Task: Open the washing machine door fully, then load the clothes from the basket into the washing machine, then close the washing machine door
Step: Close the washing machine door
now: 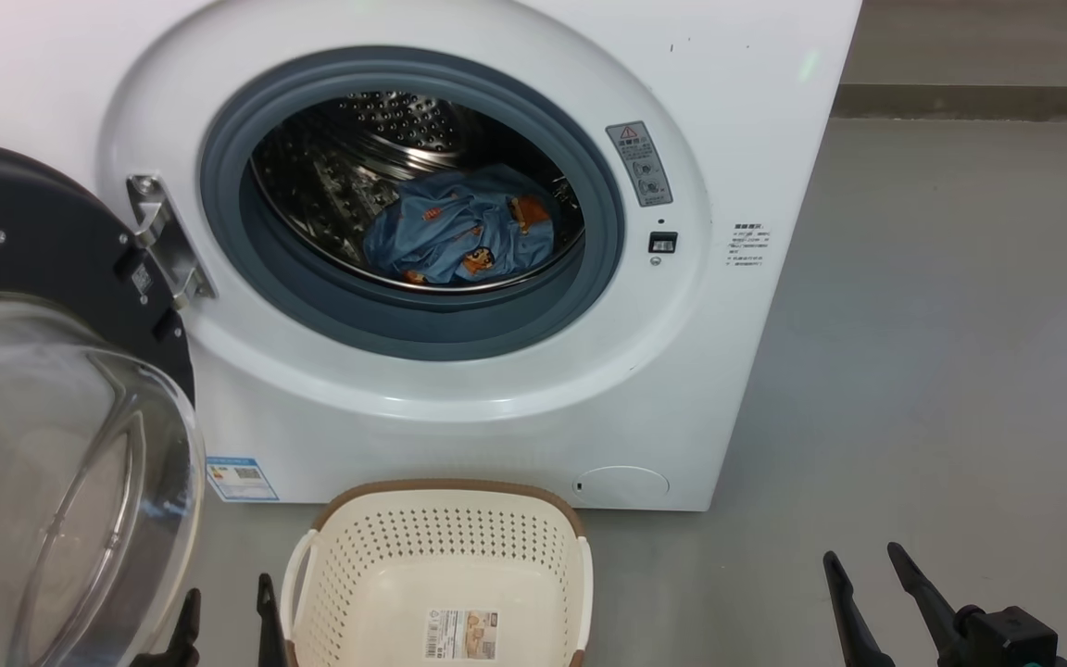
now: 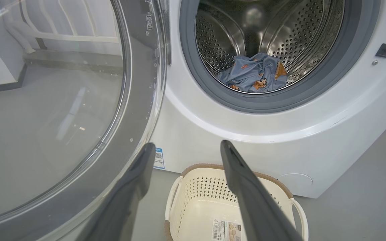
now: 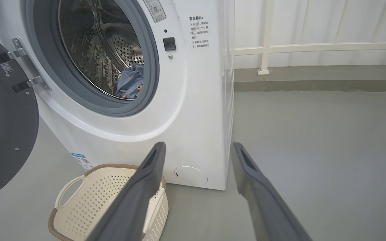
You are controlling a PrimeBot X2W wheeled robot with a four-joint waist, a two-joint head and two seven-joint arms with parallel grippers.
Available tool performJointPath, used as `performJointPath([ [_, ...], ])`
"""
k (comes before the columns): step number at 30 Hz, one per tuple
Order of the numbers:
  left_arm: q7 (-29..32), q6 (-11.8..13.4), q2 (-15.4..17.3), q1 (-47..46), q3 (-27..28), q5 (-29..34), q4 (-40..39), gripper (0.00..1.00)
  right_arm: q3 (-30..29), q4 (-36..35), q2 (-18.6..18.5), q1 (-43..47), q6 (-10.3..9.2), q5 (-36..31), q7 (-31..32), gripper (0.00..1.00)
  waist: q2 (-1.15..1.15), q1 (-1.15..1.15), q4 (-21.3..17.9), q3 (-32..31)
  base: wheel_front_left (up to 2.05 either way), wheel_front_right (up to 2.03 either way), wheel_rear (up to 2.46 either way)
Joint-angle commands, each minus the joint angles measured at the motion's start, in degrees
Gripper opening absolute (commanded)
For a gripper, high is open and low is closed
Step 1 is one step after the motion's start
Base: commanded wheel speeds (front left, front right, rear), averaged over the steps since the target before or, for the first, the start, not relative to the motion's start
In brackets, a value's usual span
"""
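Left gripper (image 1: pixel 226 607) has its two dark fingers spread wide with nothing between them, hanging low between the glass bowl of the washing machine door (image 1: pixel 24 232) and the left handle of the basket (image 1: pixel 441 542); whether a finger touches that handle cannot be told. Right gripper (image 1: pixel 862 567) is likewise spread wide and empty, over the bare grey floor (image 1: pixel 960 324), well apart from the basket's right side. The basket stands on the floor just in front of the washing machine (image 1: pixel 765 93), with a paper label (image 1: pixel 462 635) on its floor. The clothes (image 1: pixel 459 232) lie bunched low in the steel drum (image 1: pixel 385 120), inside the grey gasket (image 1: pixel 609 232). The door stands swung open to the left on its metal hinge (image 1: pixel 163 241)
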Motion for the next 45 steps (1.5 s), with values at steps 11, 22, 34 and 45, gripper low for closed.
performJointPath([
  [11,-0.48,1.36,0.87,-0.81,1.29,0.18,-0.94,1.0,1.05,-0.93,-0.8,-1.0,0.09,-0.53,-0.28,1.0,0.0,0.0,-0.83,0.11,-0.07,0.07,0.0],
  [22,-0.48,1.33,0.87,-1.26,1.19,0.33,-0.67,1.0,0.65,-1.02,-0.58,-1.13,0.09,-0.5,-0.28,1.0,0.0,0.0,-0.91,0.45,-1.22,1.22,0.0],
  [34,-0.48,1.63,0.96,-1.06,2.16,2.05,-1.47,1.0,0.73,-1.23,-0.41,-1.16,0.09,-0.5,-0.28,1.0,0.0,0.0,-1.07,0.49,-1.55,1.55,0.0],
  [45,-0.48,1.42,0.91,-1.28,2.11,1.87,-1.29,1.0,0.66,-1.25,-0.53,-1.34,0.09,-0.53,-0.28,1.0,0.0,0.0,-0.53,0.6,-0.17,0.17,0.0],
])
